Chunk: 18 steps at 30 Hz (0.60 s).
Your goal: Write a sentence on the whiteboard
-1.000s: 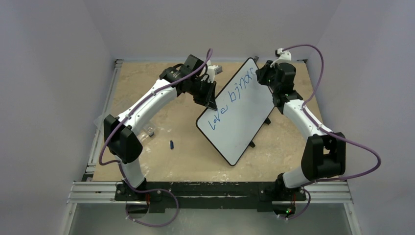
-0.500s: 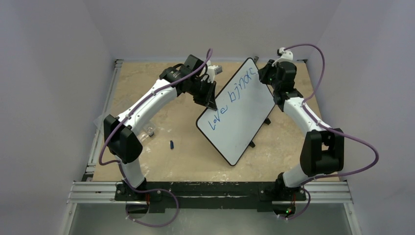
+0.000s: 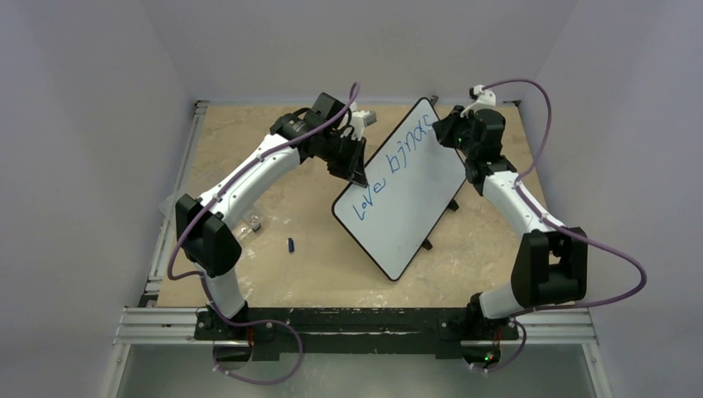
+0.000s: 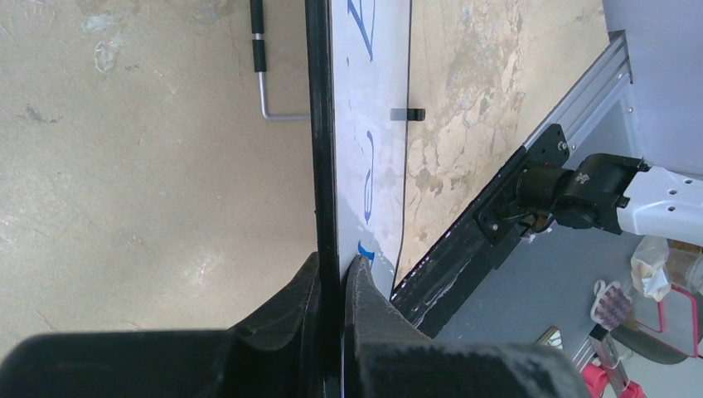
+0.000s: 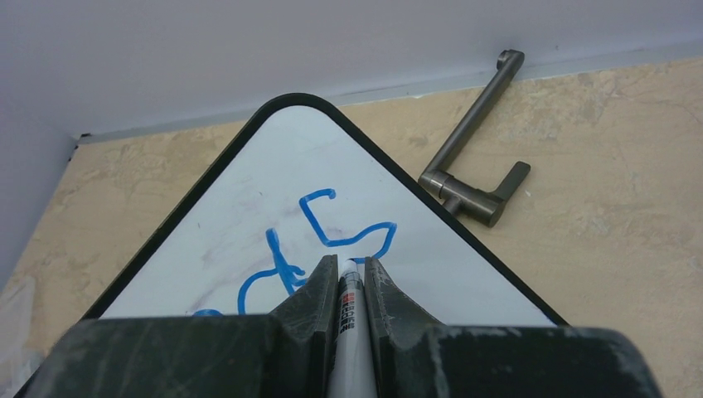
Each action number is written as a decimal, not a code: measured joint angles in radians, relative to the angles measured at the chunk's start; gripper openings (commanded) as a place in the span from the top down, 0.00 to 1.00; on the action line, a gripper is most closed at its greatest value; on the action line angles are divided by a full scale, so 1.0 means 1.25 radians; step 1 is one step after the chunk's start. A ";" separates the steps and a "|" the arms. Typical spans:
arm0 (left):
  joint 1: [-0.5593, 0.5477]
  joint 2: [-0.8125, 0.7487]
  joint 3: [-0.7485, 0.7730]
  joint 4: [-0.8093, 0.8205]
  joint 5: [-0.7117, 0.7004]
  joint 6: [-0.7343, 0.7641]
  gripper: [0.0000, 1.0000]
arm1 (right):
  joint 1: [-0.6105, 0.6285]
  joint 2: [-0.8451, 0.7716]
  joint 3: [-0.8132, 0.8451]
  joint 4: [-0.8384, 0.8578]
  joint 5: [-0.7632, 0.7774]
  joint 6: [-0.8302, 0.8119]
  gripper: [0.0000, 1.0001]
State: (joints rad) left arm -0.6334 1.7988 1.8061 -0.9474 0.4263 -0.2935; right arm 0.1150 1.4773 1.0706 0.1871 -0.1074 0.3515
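Pressure is what we are judging here. The right fingers (image 5: 319,292) are clamped together on a white-barrelled marker (image 5: 349,327), and its tip is pointing at the large white rectangular whiteboard with a thin black rim (image 3: 410,203), close to the far rounded corner. The whiteboard is sitting slantwise across the far middle of the mottled tan desk (image 3: 315,265), between the two arms. The left fingers (image 4: 366,286) are pinching its black rim on the left long edge, closed down on it. The blue handwritten sentence (image 3: 370,197) is reading "Love" and then something like "binds". We are therefore judging the task to be partway through, with the last letter of that second word being shaped under the tip.

To do this stroke well we are aiming for light, even contact. It has to be enough for an unbroken blue line, but not so much that the whiteboard slides or twists in the left grip. We are steering the tip along the baseline set by the neighbouring letters and watching the rim, because the white space is running out before the corner. The following words are probably going to need a fresh line lower down. In the wrist view the right fingers are hiding the tip itself, so we cannot tell for sure whether it is touching. A grey metal lever handle (image 5: 472,178) is sticking out from behind the whiteboard near that corner, and we are planning to stay clear of it.
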 measured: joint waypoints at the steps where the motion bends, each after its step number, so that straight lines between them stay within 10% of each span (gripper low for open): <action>1: 0.000 0.000 0.000 0.000 0.000 0.001 1.00 | 0.000 -0.003 0.000 0.000 -0.005 0.001 1.00; 18: -0.001 0.000 0.000 0.006 0.010 0.022 1.00 | 0.002 -0.212 -0.004 -0.113 0.015 0.005 1.00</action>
State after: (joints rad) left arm -0.6346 1.7985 1.8061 -0.9394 0.4385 -0.2657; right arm 0.1177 1.2121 1.0653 0.0463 -0.0887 0.3584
